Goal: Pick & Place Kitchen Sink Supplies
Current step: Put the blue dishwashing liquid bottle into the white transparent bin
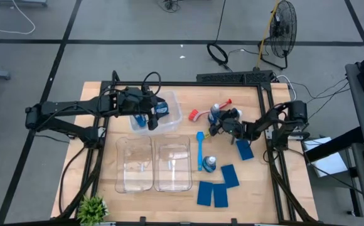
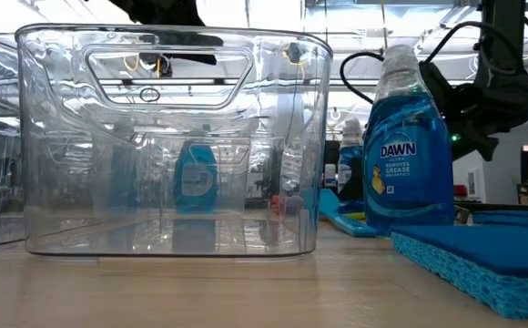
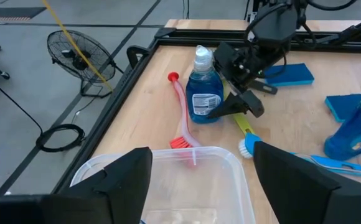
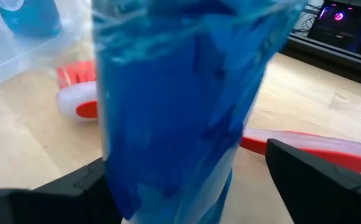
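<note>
High view. The wooden table is seen from above. The left gripper is held over the far clear bin, in which a blue-liquid bottle stands. Two further clear bins are set side by side nearer the front edge. The right gripper is placed around a second bottle at mid-table, its fingers spread to either side; the red brush lies just beside this bottle. A blue brush and a third bottle lie nearer the front, with four flat blue sponges around them and a small potted plant at the left front corner.

Low view. A clear bin is shown in the foreground on the left, a labelled bottle beside it, and a sponge at the right front. A dark arm is seen behind the bottle.

Left wrist view. The left gripper's two dark fingers are shown apart, with nothing between them, above the rim of the far bin. Beyond it, the upright bottle is flanked by the right gripper; the red brush lies beside it and a yellow-green-handled brush nearby.

Right wrist view. The bottle fills the space between the right gripper's open fingers; whether they touch it cannot be told. The red brush head is seen behind.
</note>
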Robot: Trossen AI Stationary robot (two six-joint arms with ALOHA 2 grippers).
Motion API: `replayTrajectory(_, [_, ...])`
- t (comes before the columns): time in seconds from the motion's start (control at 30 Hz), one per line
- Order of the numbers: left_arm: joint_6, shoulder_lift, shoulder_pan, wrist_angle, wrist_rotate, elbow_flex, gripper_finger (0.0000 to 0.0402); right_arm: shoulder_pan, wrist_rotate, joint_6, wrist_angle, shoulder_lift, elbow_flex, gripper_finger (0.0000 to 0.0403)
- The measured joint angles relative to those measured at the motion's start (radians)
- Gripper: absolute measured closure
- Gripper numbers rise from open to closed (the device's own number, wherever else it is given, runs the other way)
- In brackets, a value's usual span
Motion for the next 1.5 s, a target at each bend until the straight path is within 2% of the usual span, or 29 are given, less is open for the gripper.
replayTrajectory(0.2, [0.0,0.0,0.0,0.0,0.0,0.0,0.0122,-0.007,0.002,-0.01,-0.001,-0.005,0.0,0.0137])
replayTrajectory(0.47, [-0.003,0.0,0.0,0.0,0.001,0.0,0.0127,-0.005,0.001,-0.057,0.001,-0.006,-0.001,0.0282])
replayTrajectory(0.63, [-0.055,0.0,0.0,0.001,0.001,0.0,0.012,0.013,-0.002,-0.148,-0.011,-0.053,-0.002,0.029])
replayTrajectory(0.83, [-0.08,0.0,-0.004,0.005,0.003,0.0,0.0119,0.062,-0.01,-0.261,-0.044,-0.228,-0.002,0.029])
replayTrajectory(0.93, [-0.098,0.02,-0.019,-0.02,0.003,0.024,0.0119,0.072,-0.109,-0.242,-0.128,-0.342,0.002,0.029])
replayTrajectory(1.07, [-0.104,0.104,-0.053,-0.111,0.003,0.142,0.0119,0.073,-0.256,-0.2,-0.346,-0.461,0.053,0.029])
replayTrajectory(1.27, [-0.038,0.358,-0.074,-0.35,0.003,0.483,0.0119,0.089,-0.399,-0.235,-0.655,-0.522,0.203,0.029])
replayTrajectory(1.37, [0.05,0.495,-0.077,-0.468,0.005,0.67,0.0119,0.111,-0.447,-0.276,-0.688,-0.521,0.248,0.029])
replayTrajectory(1.5, [0.149,0.633,-0.088,-0.566,0.057,0.877,0.0119,0.134,-0.446,-0.312,-0.69,-0.522,0.259,0.029])
